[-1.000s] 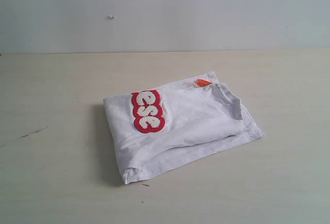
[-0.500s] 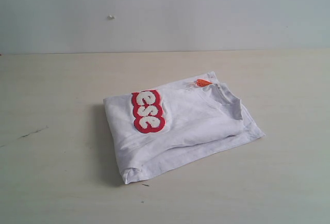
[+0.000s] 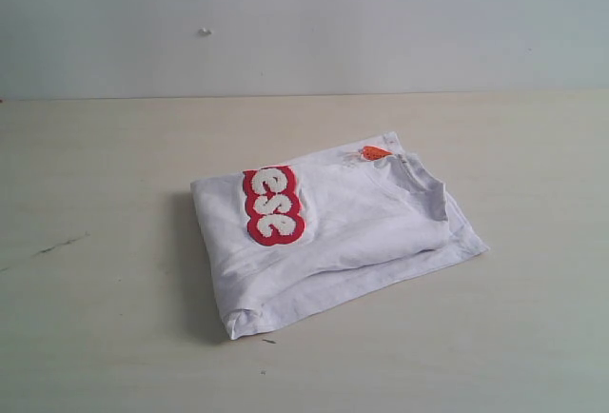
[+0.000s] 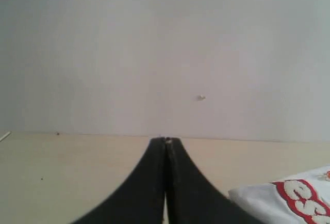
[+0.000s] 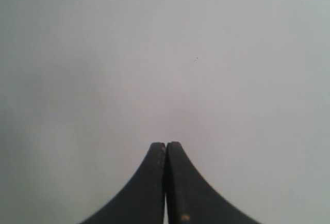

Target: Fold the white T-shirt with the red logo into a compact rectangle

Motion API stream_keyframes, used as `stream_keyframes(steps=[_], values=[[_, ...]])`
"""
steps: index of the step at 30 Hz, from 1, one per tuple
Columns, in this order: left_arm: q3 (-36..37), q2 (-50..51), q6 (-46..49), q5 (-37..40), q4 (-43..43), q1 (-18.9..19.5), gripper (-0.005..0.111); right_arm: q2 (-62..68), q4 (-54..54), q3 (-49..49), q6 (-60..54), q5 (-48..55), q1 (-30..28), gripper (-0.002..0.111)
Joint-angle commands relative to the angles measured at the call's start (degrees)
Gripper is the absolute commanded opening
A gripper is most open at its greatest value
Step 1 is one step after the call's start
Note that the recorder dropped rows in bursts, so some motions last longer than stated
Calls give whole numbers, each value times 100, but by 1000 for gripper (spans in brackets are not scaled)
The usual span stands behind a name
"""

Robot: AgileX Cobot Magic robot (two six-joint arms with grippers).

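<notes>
We read only the white letters "ese" on the red logo (image 3: pixel 274 206), a patch on the top layer of the white T-shirt (image 3: pixel 366 218)

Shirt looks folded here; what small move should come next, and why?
Probably none on the cloth: hold both arms back. The white T-shirt already lies as a compact, roughly rectangular stack on the table, red logo up, and the left fingers and right fingers are shut, empty, clear of it.

The T-shirt (image 3: pixel 362 223) lies on the table (image 3: pixel 114 318), logo (image 3: pixel 273 206) on top.
</notes>
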Motion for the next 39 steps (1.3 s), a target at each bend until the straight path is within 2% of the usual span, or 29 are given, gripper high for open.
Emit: stream_keyframes(steps=[1,10,24,26,39], values=[[47,-25,35,0,-152,9,0,-12,-12,50,-13,17,-25,0],[47,-25,350,306,-220,9,0,-12,-12,50,-13,17,-25,0],[47,-25,507,1856,-341,9,0,-12,-12,50,-13,17,-25,0],[47,-25,776,2015,-341,9,0,-12,-12,50,-13,17,-25,0],[47,-25,997,2054,-341,9,0,-12,-12,50,-13,17,-25,0]])
